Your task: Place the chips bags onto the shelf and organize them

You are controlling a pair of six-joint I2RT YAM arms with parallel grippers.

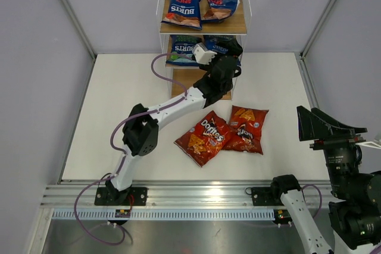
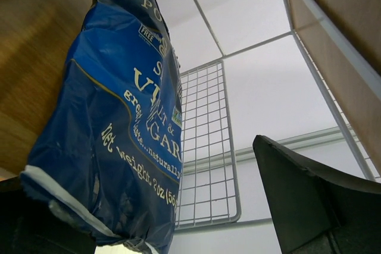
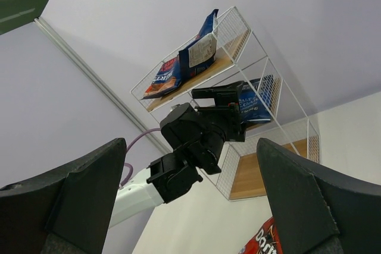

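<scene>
I read the shelf [image 1: 238, 27] boards as light wood, satin, with fine grain. Its wire mesh [image 2: 205, 147] looks like smooth white-coated metal. Sea Salt & Vinegar bag [image 2: 119, 123]: glossy blue film, creased. Doritos bags [image 1: 205, 137], at 6 o'clock from the shelf: same shiny film, crinkled. The table [image 1: 119, 105] is matt white. The rail [image 1: 196, 193] along its 6 o'clock edge looks like brushed metal. The right gripper fingers [image 3: 297, 200] are matt black plastic.

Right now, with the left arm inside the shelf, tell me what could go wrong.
The vinegar bag rests against a finger of the open left pincer; withdrawing may drag it off the board. The arm is close to the shelf wire and could snag. The two Doritos bags overlap, so lifting one may shift the other.
</scene>
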